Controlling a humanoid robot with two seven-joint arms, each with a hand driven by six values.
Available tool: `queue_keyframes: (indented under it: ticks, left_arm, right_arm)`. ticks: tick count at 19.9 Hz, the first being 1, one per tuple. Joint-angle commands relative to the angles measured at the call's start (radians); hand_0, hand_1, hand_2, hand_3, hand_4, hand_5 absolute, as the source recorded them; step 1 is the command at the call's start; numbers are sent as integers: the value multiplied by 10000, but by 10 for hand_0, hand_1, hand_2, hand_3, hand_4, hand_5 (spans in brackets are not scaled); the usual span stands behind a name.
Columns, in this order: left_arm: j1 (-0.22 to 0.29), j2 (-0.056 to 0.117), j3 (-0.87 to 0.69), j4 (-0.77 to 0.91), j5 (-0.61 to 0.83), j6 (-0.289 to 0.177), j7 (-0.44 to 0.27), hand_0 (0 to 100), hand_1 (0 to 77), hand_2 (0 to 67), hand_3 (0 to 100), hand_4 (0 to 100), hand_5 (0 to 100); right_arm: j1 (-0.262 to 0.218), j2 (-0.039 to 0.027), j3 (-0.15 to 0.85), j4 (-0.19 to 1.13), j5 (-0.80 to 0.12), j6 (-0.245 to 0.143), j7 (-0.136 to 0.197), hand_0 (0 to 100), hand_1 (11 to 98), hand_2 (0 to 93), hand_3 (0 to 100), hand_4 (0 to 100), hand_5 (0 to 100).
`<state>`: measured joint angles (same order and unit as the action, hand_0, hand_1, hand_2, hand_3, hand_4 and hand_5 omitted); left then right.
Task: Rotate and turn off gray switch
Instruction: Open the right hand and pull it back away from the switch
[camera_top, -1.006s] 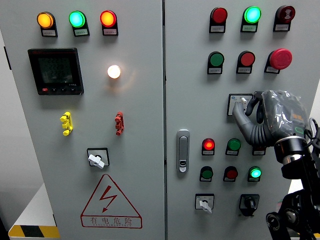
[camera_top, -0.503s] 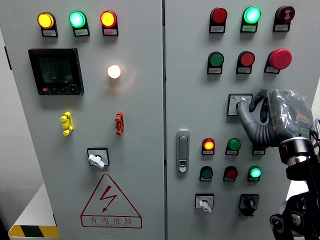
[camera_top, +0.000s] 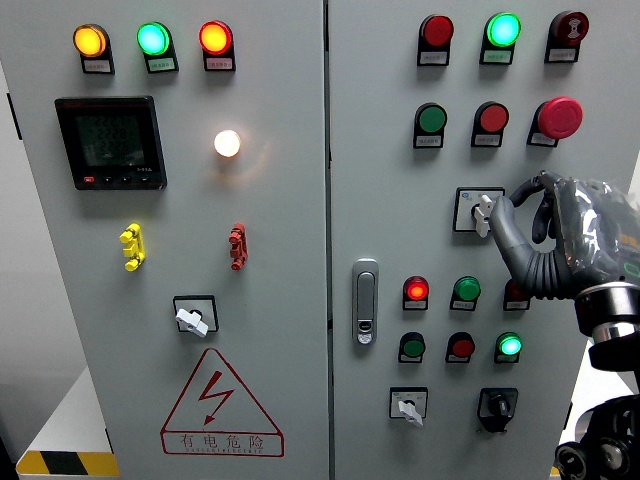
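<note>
- Head view shows the right hand (camera_top: 545, 240) nearest, its arm coming in from the lower right; the left arm is out of sight.
- Its fingers (camera_top: 500, 222) curl in around the gray switch (camera_top: 482, 212), the thumb tip touching the knob's handle; whether a firm pinch is made, I cannot tell.
- That switch sits on its square plate on the right-hand cabinet door (camera_top: 400, 200), below the row of round buttons and above the lit red lamp (camera_top: 416, 291).
- Judging by this, the reach is done and the hand is opening to let go; the turn to off looks already made.
</note>
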<state>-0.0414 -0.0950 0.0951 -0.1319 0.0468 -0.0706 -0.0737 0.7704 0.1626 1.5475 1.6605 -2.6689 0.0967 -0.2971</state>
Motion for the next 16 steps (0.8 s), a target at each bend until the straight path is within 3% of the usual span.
queue_keyframes:
  ticks: [1,4,6,7,10,14,16]
  left_arm:
    - [0,-1,1,0,7,0,0,885,0,133,187,82,109]
    - [0,-1,1,0,-8,0,0,885,0,133,188,82,109]
    - [0,-1,1,0,7,0,0,885,0,133,188,82,109]
    - [0,-1,1,0,7,0,0,885,0,133,188,82,109]
    - [0,-1,-15,0,7,0,0,886,0,134,188,82,109]
    - [0,-1,-15,0,7,0,0,886,0,134,188,82,109]
    - [0,-1,1,0,-8,0,0,886,0,134,188,82,109]
  right_arm:
    - [-171,-15,2,268,14,-1,468,631,283,411,701,629,1000]
    - [-479,-15,110,713,13,-1,670,581,280,380,599,505,837]
    - [-708,-15,140,1034,-2,15,746,302,268,321,523,426,743]
    - [-831,-15,201,1188,-2,15,792,9,290,294,492,399,706]
    - [-1169,-31,462,1602,-2,76,1206,0,331,258,420,332,633]
    - [-1583,-31,647,2216,-2,184,1375,0,355,203,337,260,525]
    - [-1767,-31,738,2446,-17,184,1696,0,357,189,311,231,486]
